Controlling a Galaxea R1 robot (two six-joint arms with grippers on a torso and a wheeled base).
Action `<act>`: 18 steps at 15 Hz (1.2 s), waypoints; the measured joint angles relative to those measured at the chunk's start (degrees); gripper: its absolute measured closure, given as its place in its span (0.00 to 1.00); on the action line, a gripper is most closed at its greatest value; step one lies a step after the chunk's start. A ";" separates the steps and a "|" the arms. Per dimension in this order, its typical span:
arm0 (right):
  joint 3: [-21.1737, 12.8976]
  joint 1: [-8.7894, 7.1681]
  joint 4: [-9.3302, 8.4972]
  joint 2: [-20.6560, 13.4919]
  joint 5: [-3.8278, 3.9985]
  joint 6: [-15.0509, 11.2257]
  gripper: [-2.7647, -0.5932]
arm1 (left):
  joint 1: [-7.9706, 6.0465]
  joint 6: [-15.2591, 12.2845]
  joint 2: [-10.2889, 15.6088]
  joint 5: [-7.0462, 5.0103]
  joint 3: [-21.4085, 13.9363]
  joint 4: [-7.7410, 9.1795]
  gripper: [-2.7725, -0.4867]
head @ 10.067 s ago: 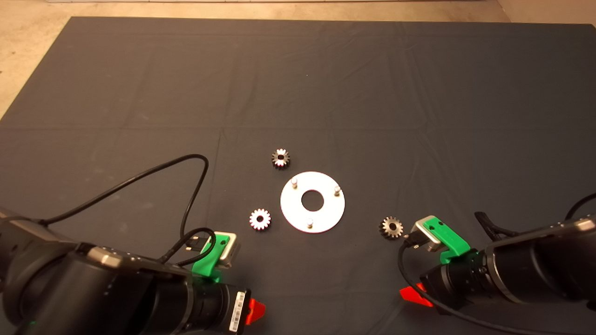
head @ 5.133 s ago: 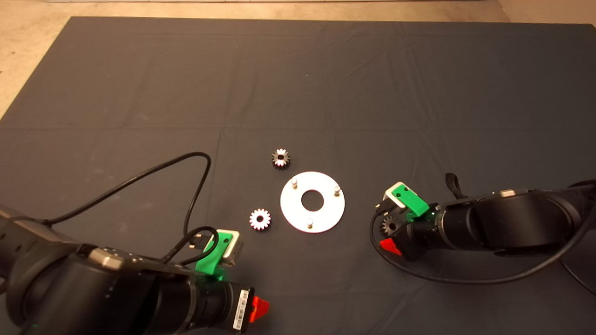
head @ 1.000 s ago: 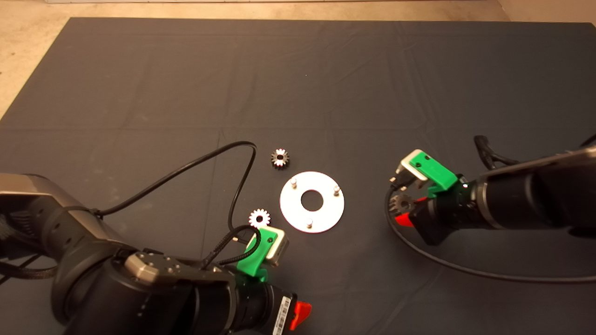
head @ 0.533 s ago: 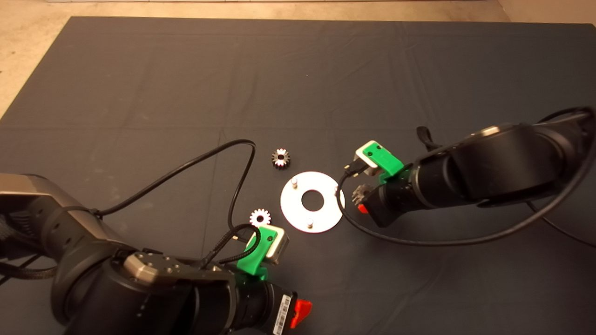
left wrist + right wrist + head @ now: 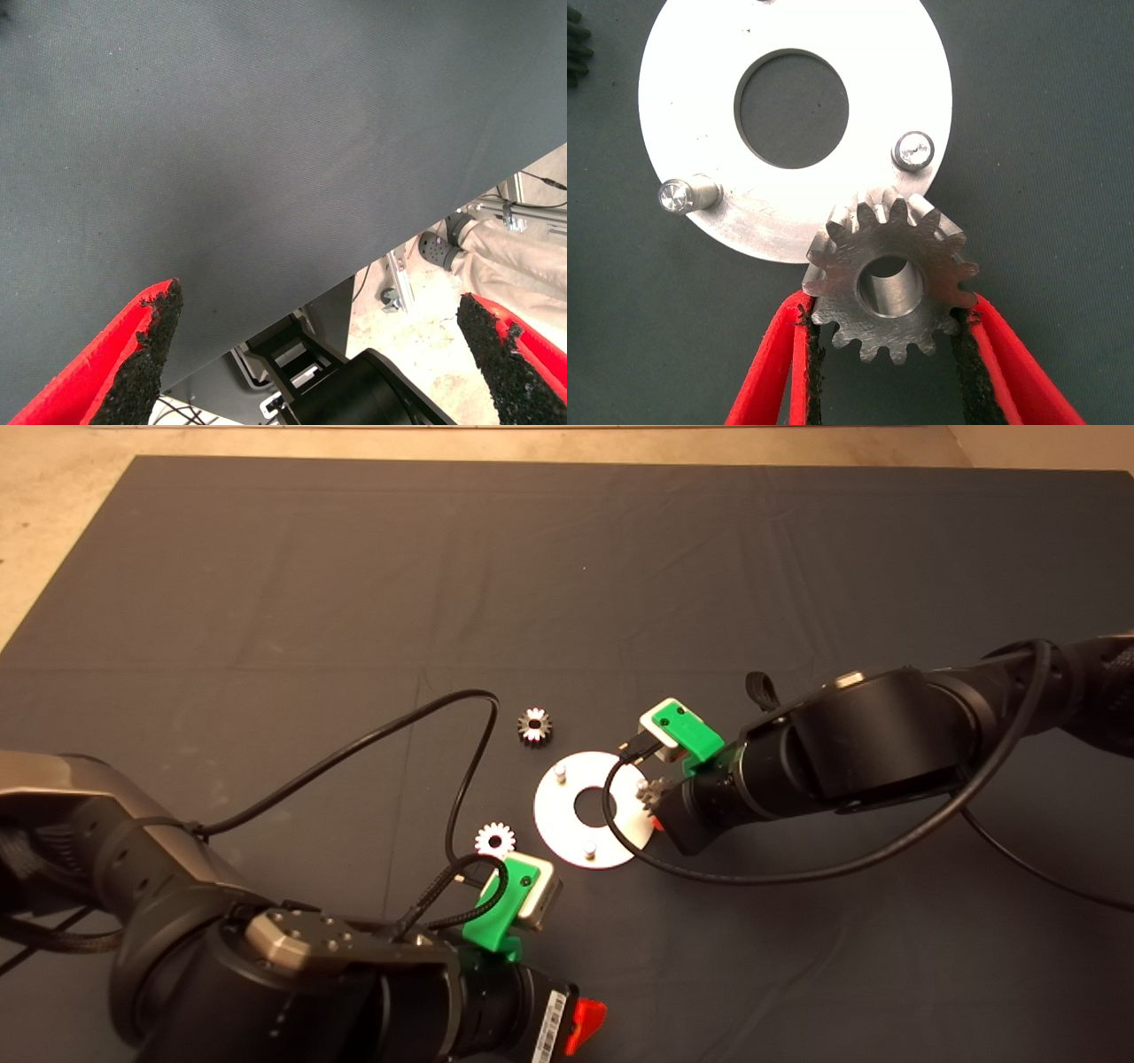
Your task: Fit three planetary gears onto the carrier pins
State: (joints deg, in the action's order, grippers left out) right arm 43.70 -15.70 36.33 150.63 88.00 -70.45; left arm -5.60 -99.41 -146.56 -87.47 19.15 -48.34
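- The right gripper (image 5: 888,354) is clamped on a gear (image 5: 891,282), its two red fingers pressing the toothed rim from opposite sides, with the bore facing the wrist camera.
- That held gear hangs over the disc's (image 5: 691,97) right edge, just short of the nearest pin (image 5: 912,149); bore and pin are not lined up.
- Judgement: lowered from here, the gear's face would land on the pin top or the disc's rim instead of sliding on. It could jam, tilt in the grip, or push the loose disc across the mat (image 5: 567,584).
- The grip is on tooth tips only, so any knock against the pin may twist the gear or let it slip out.
- A second pin (image 5: 678,196) stands bare at the disc's near edge; the third pin (image 5: 559,772) shows on its far left side in the head view. No pin carries a gear.
- Two more gears lie on the mat: one (image 5: 534,726) beyond the disc's far left edge, one (image 5: 494,840) off its near left edge.
- The left gripper (image 5: 319,354) is spread wide and empty near the mat's front edge, well in front of that last gear; its cable (image 5: 399,731) loops close and could drag the gear.
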 joint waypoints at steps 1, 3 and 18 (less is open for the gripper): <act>0.19 0.02 0.24 0.07 -0.05 0.24 0.90 | 0.00 -0.01 -0.09 -0.01 -0.02 -0.11 0.24; 0.84 0.37 0.84 0.23 0.06 0.80 0.90 | 0.00 -0.18 -0.30 -0.01 -0.01 -0.43 0.24; 5.88 0.45 2.20 2.89 0.00 3.54 0.90 | 0.00 -0.25 -0.48 -0.01 0.00 -1.52 0.24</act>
State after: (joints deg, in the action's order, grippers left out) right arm 49.58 -15.25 38.53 153.53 88.00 -66.91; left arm -5.60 -99.66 -147.03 -87.48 19.15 -49.86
